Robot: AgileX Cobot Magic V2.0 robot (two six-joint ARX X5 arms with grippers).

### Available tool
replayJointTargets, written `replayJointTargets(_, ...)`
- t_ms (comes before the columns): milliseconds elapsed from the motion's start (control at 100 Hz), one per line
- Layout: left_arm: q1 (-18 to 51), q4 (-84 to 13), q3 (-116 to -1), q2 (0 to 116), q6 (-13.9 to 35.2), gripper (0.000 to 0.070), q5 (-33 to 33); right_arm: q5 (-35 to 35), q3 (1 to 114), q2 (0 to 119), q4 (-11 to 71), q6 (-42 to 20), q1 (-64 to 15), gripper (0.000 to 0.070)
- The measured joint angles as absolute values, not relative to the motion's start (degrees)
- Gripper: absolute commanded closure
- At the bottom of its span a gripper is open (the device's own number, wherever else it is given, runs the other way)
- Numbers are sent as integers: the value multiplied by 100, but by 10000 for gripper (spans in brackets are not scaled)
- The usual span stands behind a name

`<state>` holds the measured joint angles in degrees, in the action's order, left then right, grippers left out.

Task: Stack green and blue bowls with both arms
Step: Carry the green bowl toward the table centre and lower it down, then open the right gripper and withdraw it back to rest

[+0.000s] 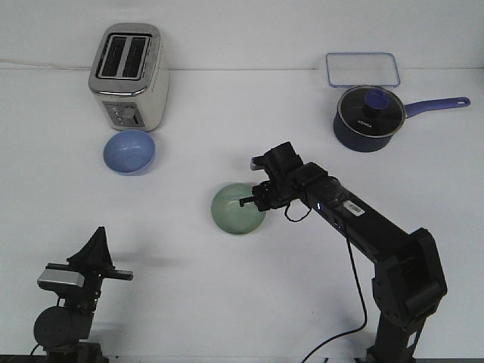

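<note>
Leftmost, left claw (97,236) parked low at the near edge of the white worktop (227,302), pointed fingers pressed together, holding nothing. Further back, blue bowl (129,151) upright just in front of a cream toaster (128,76). Centre, green bowl (237,209) with right claw (253,200) at its rim; whether apart or clamped cannot be told. Far right, navy saucepan (367,119) with glass lid, clear container (363,69) behind.

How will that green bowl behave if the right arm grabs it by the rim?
The green bowl looks glossy, so its rim may slip in the right gripper. It seems rigid and small, so probably light and stiff. Its rounded underside suggests it could rock or tilt if gripped at one edge on the table.
</note>
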<state>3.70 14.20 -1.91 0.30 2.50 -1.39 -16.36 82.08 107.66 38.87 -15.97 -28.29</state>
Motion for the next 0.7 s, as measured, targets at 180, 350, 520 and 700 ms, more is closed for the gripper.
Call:
replayJointTargets(180,370,1420,-191,30,250,689,-139,-1634,8208,10766,3889,-1597,-2845,700)
replayJointTargets(350,370,1420,-191,30,250,689,-139,-1640,8208,10766,3889,-1597,-2845,531)
replayJointTargets(520,370,1420,-191,30,250,689,-139,-1645,8208,10766,3903,-1619,-2845,326)
replayJointTargets(700,370,1420,-191,30,250,689,-139,-1645,8208,10766,3874,-1638,-2845,233)
